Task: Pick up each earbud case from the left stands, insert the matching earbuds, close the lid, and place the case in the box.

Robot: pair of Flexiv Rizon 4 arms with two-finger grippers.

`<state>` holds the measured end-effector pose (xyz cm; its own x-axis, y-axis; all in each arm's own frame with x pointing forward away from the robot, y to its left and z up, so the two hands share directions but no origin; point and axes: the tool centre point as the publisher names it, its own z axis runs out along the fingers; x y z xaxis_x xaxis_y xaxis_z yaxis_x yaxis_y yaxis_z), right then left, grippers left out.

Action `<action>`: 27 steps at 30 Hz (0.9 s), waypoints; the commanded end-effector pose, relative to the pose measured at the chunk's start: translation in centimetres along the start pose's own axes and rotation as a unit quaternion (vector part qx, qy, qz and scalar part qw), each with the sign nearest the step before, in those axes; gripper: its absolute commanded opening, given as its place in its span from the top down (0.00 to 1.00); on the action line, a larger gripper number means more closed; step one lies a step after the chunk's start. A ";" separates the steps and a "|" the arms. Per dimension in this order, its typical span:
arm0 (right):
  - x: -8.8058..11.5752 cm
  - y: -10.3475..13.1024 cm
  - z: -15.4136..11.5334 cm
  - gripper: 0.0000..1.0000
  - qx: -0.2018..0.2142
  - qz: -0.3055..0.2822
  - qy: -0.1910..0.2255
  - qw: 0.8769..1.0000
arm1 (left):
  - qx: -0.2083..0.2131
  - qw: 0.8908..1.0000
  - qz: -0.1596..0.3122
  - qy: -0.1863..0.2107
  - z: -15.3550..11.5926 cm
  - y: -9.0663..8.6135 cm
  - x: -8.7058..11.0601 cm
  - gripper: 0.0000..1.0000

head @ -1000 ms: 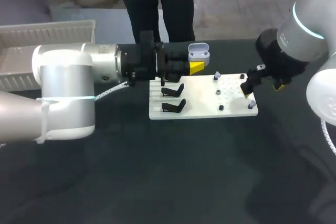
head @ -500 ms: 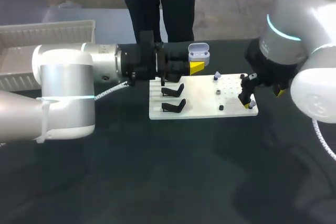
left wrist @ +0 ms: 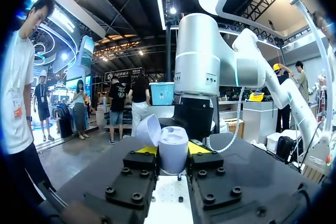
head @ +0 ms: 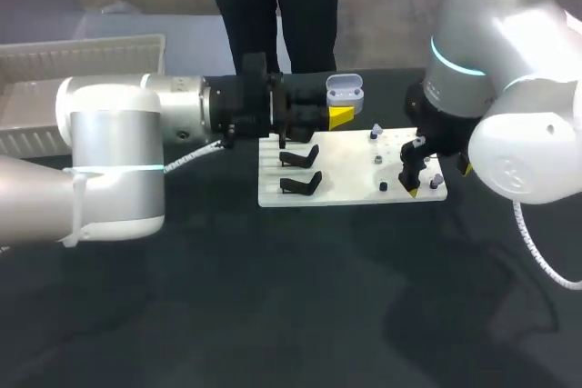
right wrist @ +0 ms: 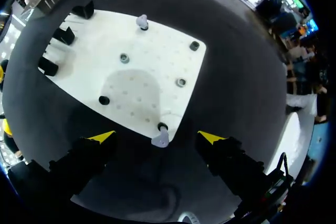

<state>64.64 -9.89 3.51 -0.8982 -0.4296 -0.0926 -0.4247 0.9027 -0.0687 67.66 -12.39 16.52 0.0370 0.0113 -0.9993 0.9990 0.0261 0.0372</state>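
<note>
Holding is solid on the left: left gripper (left wrist: 172,153) is clamped on the case (left wrist: 173,142) from both sides, lid (left wrist: 148,129) flipped open. The case is in the air off the middle of the board's far edge, right of the stands (head: 300,170). Right gripper (right wrist: 156,137) is spread wide over the board (right wrist: 152,51) at its near-right corner. One earbud (right wrist: 159,140) on its peg sits between the fingers, and neither finger touches it. I read this as the pre-grasp for the first bud. Risks as I see them: the bud is small and rounded, so an off-centre close would likely flick it off the peg. It sits right at the board's edge, so it could roll onto the table. A skewed pinch would leave it misaligned with the case socket, and pushing it in anyway could twist the case in the left fingers or knock the lid shut. I can't tell from here whether this bud matches that socket. Bringing the right arm over to the case also puts the two wrists close, so there's a clash risk.
</note>
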 end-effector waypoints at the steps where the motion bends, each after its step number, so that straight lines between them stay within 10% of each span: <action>1: -0.2 -0.1 0.0 0.40 0.001 -0.001 0.009 1.000 | -0.003 1.000 0.002 -0.003 0.0 -0.1 0.1 1.00; 3: -0.1 -0.2 0.0 0.52 0.002 -0.002 0.013 1.000 | -0.003 1.000 0.002 -0.003 0.0 -0.1 0.1 1.00; 27: 0.1 -0.6 0.8 0.64 -0.003 0.018 0.006 1.000 | -0.003 1.000 0.002 -0.003 0.0 -0.1 0.1 1.00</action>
<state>64.95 -10.41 2.77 -0.9147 -0.3963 -0.0791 -0.3925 0.9178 -0.0595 67.66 -12.39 16.53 0.0368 0.0113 -0.9993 0.9990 0.0259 0.0371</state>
